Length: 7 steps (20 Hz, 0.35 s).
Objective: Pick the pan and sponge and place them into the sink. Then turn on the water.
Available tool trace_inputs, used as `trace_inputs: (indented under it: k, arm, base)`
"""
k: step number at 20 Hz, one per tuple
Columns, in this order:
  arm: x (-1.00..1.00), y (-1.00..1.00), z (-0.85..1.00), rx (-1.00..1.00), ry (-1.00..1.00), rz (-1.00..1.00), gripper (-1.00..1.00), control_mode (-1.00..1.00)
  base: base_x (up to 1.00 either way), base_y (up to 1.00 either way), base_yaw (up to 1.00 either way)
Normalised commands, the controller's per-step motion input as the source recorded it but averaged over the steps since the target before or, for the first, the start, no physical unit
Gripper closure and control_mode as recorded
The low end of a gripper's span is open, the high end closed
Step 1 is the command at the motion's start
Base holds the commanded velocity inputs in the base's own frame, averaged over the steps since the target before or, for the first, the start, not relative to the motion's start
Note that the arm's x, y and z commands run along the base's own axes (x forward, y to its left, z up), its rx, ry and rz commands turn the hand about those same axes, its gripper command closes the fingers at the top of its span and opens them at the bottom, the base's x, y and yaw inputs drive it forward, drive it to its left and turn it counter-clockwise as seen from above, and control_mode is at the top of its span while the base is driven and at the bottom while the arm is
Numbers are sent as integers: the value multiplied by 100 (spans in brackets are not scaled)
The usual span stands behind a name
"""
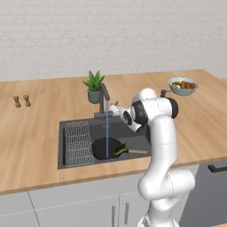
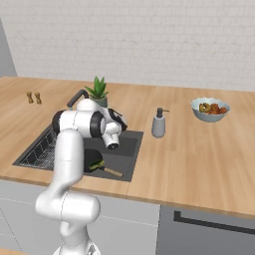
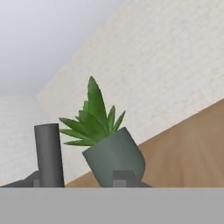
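The white arm is rising from the base at the table's front edge, folding at the elbow and reaching forward over the sink [image 1: 71,165], its wrist hanging just beside the dark tap [image 1: 104,92]. The gripper [image 1: 116,108] is sitting up near the tap's base, pointing roughly level towards the back wall rather than down. In the hand view the two dark fingertips [image 3: 124,178] are only just peeking up at the bottom, so I cannot tell how wide the jaws are standing or whether anything is between them.

Down in the basin, the pan [image 1: 103,148] is lying flat on the sink floor, its wooden handle pointing to the right towards the arm. The sponge [image 1: 120,149] is resting at the pan's right edge, by the root of the handle. The water [image 1: 107,128] is running in a thin blue stream from the spout straight down into the pan. The wire rack [image 1: 79,142] is filling the left part of the basin.

Behind the tap a potted plant [image 1: 93,86] is standing on the table, upright, looming tilted in the hand view
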Motion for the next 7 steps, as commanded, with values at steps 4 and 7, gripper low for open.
trace_inputs:
  k: [4,7]
  arm:
    - [-28,-100,94,45,-7,13,100,-100]
    - [-43,-100,100,41,-15,11,100,-100]
  base:
    - [0,0,0]
    - [0,0,0]
